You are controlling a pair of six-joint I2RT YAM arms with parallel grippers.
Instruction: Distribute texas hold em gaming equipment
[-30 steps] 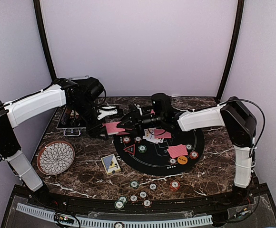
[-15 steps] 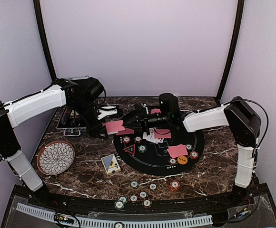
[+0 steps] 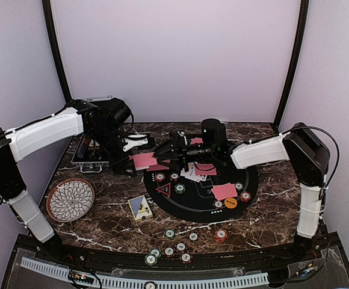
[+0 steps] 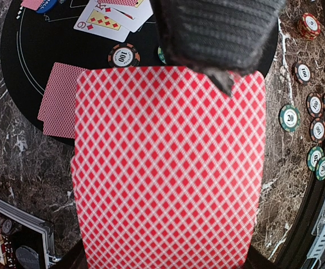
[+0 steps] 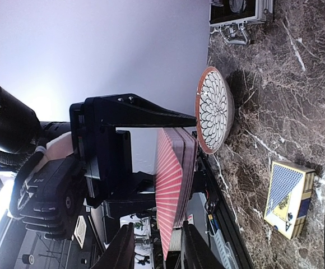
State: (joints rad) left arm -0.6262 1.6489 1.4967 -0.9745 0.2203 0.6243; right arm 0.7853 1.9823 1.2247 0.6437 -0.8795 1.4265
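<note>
Where the two arms meet over the left rim of the round black mat (image 3: 192, 208), a stack of red-backed playing cards (image 4: 168, 168) is held off the table (image 3: 108, 226). Its top card shows a tight lattice of white lines around red diamonds, with rounded corners. Seen edge-on from the right wrist, the stack is several cards thick. The left gripper (image 5: 171, 159) holds it by two opposite edges, one finger at each side. The right gripper (image 5: 157, 252) faces it with its fingers spread, one on each side of the stack's near edge; whether they touch it cannot be told.

On the mat below lie more red-backed cards (image 3: 224, 191), in several places, and a small spread of face-up cards (image 3: 192, 173). Striped-edge chips (image 3: 179, 188) sit around the mat with a red triangle (image 3: 164, 189) and an orange disc (image 3: 230, 203). Near the front edge of the table, green and white chips (image 3: 175, 244) form a loose cluster, with a red stack (image 3: 221, 235) just to the right. A blue-patterned card box (image 3: 140, 208) lies left of the mat, a patterned plate (image 3: 70, 199) beyond it, and a silver case (image 3: 93, 158) sits at the back left.
</note>
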